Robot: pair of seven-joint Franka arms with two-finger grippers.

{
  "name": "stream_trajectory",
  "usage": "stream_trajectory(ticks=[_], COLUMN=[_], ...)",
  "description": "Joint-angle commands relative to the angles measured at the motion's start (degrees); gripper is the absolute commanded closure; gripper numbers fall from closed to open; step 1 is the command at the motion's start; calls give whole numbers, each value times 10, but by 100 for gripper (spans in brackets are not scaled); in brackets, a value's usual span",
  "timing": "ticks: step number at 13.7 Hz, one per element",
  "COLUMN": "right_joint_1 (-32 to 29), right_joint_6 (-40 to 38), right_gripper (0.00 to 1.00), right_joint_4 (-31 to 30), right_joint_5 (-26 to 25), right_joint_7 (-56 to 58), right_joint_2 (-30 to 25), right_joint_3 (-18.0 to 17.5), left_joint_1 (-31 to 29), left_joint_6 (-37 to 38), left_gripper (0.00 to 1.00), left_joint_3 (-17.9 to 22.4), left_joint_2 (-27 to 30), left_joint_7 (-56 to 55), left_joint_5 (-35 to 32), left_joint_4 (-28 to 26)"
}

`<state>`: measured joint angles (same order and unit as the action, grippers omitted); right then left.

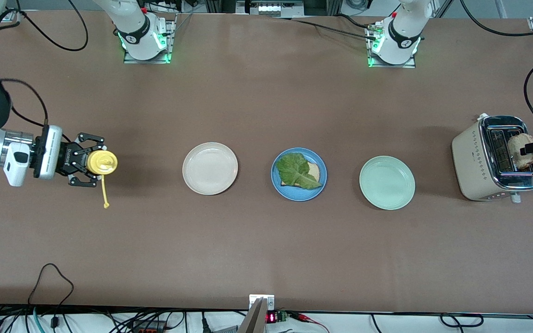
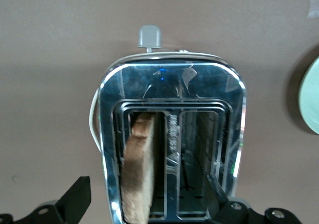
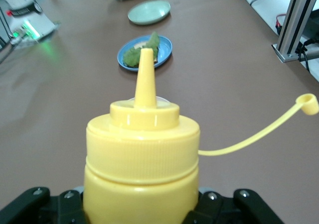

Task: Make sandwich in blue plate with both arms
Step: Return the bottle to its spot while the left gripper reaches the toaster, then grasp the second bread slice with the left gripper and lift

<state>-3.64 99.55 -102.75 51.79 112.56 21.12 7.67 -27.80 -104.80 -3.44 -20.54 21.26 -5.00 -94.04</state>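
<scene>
The blue plate [image 1: 294, 196] sits mid-table with a bread slice [image 1: 314, 172] on it and a green lettuce leaf [image 1: 297, 170] lying over the slice; the plate [image 3: 163, 54] also shows in the right wrist view. A second toasted slice [image 1: 521, 151] stands up out of one slot of the toaster [image 1: 479, 159]. My left gripper [image 1: 532, 148] hovers over that toaster, open, its fingers wide on either side of the slice [image 2: 138, 174]. My right gripper [image 1: 91, 162] is shut on a yellow squeeze bottle [image 1: 102, 162] at the right arm's end of the table. The bottle's nozzle [image 3: 145, 77] points toward the plates.
A beige-white plate [image 1: 210, 168] lies between the bottle and the blue plate. A mint-green plate [image 1: 387, 182] lies between the blue plate and the toaster. The bottle's open cap dangles on its yellow strap [image 1: 105, 194]. Cables run along the table's edges.
</scene>
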Motion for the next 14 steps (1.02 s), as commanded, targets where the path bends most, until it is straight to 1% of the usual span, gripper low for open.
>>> stream_trajectory(ticks=[1,2,3,4,5,8,9,10,11,12,14], right_joint_1=[-53,-72,-86,-98,-110,-126,-131,-135,-140,-142,-152], right_joint_6=[-47,-61,-73,-86,-100,-113,-121,-131,-139,-143,-146], right_gripper=[84,84,84,84,84,84,83,81,79,72,53], right_joint_4=[-21,-20,-18,-17,-14,16,22,31,34,35,35], right_joint_5=[67,77,89,101,114,119,119,119,119,119,118], right_joint_7=[104,140,179,216,246,314,323,331,333,335,336], right_joint_2=[50,79,105,128,149,202,213,222,227,228,230], right_joint_3=[-13,-13,-13,-13,-13,-13,-13,-13,-13,-13,-13], left_joint_1=[-14,-14,-14,-17,-28,-31,-32,-31,-31,-30,-26], left_joint_6=[-6,-1,2,6,5,6,7,9,10,15,35], left_gripper=[7,22,40,51,57,73,85,97,99,99,99], left_joint_3=[-10,-11,-11,-11,-11,-11,-11,-11,-11,-13,-16], left_joint_2=[-9,-6,-6,-7,-8,-8,-6,-5,-5,-1,20], left_joint_7=[23,24,30,52,69,71,71,72,72,72,70], left_joint_5=[12,12,12,12,12,12,12,12,12,12,10], left_joint_4=[1,-2,-3,-7,-8,-20,-22,-22,-19,-17,-9])
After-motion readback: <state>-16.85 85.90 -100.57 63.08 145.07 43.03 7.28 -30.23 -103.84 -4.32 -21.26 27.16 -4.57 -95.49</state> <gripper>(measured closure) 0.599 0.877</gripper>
